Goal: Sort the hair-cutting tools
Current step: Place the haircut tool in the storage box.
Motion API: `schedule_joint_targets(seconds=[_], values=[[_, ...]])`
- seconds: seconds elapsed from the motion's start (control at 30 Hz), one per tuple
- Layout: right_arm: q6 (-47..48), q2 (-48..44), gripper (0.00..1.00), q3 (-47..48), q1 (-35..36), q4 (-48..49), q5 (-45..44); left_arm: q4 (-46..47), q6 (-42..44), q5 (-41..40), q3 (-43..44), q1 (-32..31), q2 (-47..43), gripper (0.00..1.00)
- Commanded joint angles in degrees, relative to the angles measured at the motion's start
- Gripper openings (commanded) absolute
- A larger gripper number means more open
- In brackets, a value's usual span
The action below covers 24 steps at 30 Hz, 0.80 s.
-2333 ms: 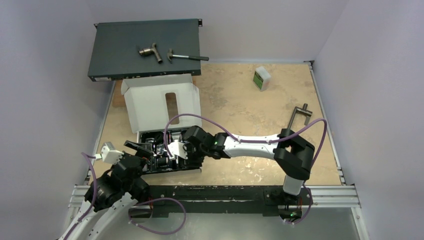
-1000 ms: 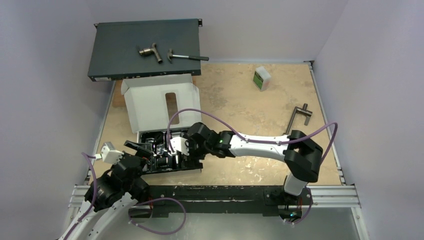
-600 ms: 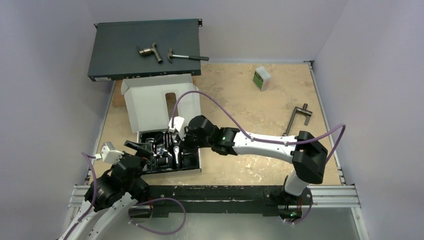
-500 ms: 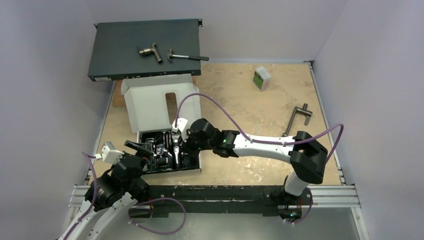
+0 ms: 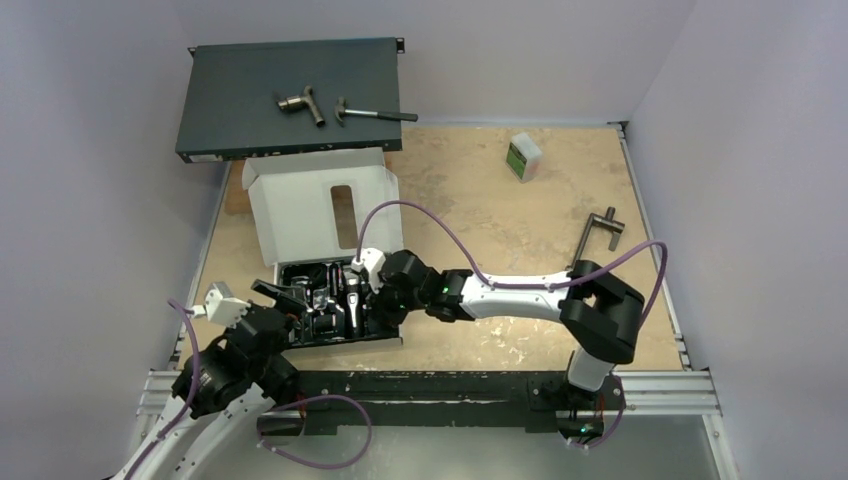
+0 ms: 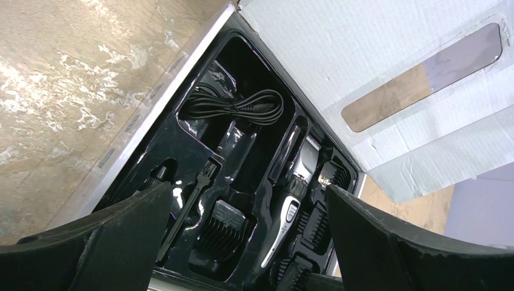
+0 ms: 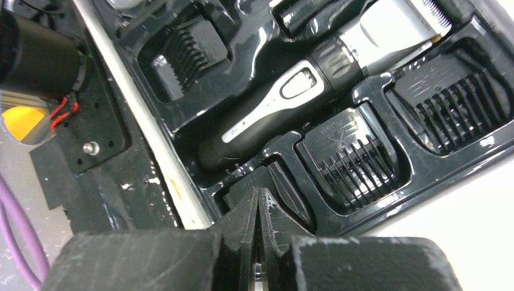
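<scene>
My left pincer is spread wide at the near left corner of the black moulded tray, its two fingers framing the tray's whole width in the wrist view. My right pincer reaches in from the tray's right side. Its jaws are pressed together to a thin seam, with the tips down on the near right pocket. There they meet the nearest comb, and I cannot tell whether they nip its edge or only touch it. The hair clipper lies in the tray's long middle channel, silver blade end toward the tray's far edge and black grip toward the near edge. The other comb attachments sit in their own pockets. Two lie in the row along the tray's right side beyond the nearest comb, and one lies just left of the clipper's grip. A coiled black cord fills the tray's far left pocket, and a slim black brush lies aslant in the near left part. The white box lid lies open, joined to the tray's far edge. Beyond it, farther from the tray, a dark flat unit carries a pipe fitting and a hammer. On the bench, well to the right of the tray, lies a T-shaped handle. Farther off on that side stands a small bottle.
</scene>
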<state>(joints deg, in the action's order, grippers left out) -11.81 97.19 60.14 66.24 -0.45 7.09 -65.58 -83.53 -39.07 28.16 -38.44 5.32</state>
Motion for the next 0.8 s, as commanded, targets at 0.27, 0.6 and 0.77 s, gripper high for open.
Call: schedule_joint_targets(seconds=[0.27, 0.6, 0.77], values=[[-1.7, 2.3, 0.00, -0.1, -0.1, -0.4, -2.7, -7.4, -1.3, 1.7, -0.1, -0.2, 1.5, 0.98], [-3.2, -6.0, 0.29, 5.4, -0.1, -1.9, -6.0, -7.2, -1.3, 1.6, -0.2, -0.2, 1.3, 0.98], [-7.9, -1.8, 0.48, 10.2, -1.6, -7.7, -10.8, -5.2, -0.1, 2.4, -0.6, -0.2, 1.5, 0.98]])
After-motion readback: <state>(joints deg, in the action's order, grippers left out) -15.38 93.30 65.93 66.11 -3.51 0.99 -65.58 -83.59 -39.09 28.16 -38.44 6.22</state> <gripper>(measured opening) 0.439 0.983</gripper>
